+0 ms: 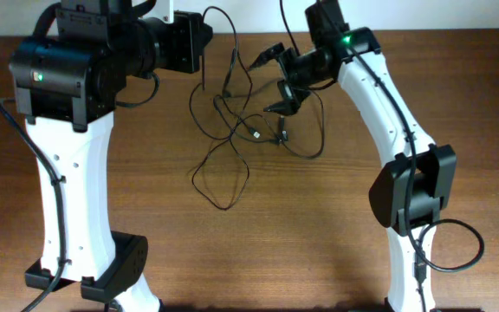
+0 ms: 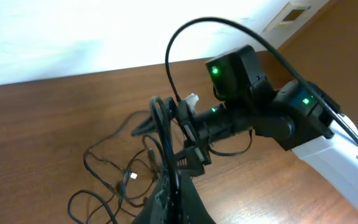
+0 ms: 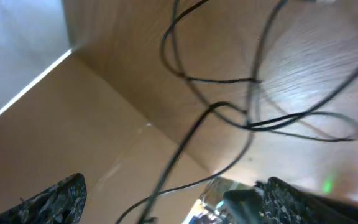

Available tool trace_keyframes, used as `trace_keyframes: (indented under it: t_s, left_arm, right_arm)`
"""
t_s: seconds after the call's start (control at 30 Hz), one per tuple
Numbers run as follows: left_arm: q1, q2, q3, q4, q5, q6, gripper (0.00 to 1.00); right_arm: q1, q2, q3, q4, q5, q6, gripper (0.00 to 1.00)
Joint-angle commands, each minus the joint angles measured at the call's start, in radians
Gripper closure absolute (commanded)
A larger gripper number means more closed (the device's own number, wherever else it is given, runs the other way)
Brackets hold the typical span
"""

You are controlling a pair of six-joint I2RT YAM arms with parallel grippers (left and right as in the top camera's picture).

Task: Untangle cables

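Note:
The cables [image 1: 232,121] are thin black cords in a loose tangle on the wooden table, between the two arms, with small plug ends near the middle. My left gripper [image 1: 204,62] is at the tangle's upper left. In the left wrist view it [image 2: 174,186] is shut on a cable that rises from the jaws and loops up [image 2: 166,118]. The rest of the tangle [image 2: 104,180] lies on the table to the left. My right gripper [image 1: 275,82] is open at the tangle's upper right. In the right wrist view its fingers [image 3: 173,199] are wide apart, with strands [image 3: 210,112] hanging between them, untouched.
The table's far edge meets a white wall [image 2: 73,37] just behind the grippers. The right arm's white links [image 1: 388,113] and base [image 1: 410,195] stand at the right. The left arm's body [image 1: 68,78] stands at the left. Bare wood [image 1: 267,243] lies in front of the tangle.

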Motion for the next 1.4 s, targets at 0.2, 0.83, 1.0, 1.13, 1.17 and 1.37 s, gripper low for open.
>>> trace_keyframes:
  t_s: [0.2, 0.83, 1.0, 1.13, 1.17, 1.37]
  left_arm:
    - [0.002, -0.002, 0.003, -0.003, 0.011, 0.016, 1.0]
    - [0.146, -0.005, 0.004, 0.075, 0.071, 0.016, 1.0]
    - [0.146, -0.008, 0.004, 0.178, 0.266, -0.036, 1.0]
    - [0.146, -0.008, 0.004, 0.212, 0.277, -0.099, 1.0]
    - [0.146, -0.008, 0.004, 0.249, 0.277, -0.154, 1.0]
    - [0.146, -0.008, 0.004, 0.443, 0.277, -0.311, 1.0]
  right_arm:
    - [0.034, 0.007, 0.006, 0.149, -0.143, -0.134, 0.96]
    - [-0.257, -0.24, 0.042, -0.422, 0.464, -1.145, 0.91]
    - [-0.148, -0.357, 0.04, -0.391, 0.354, -1.291, 0.16]
    - [-0.058, -0.347, 0.014, -0.317, 0.36, -1.292, 0.15]
    - [-0.029, -0.328, -0.001, -0.303, 0.359, -1.268, 0.15]
    - [0.003, -0.156, -0.004, -0.303, 0.168, -1.148, 0.22]
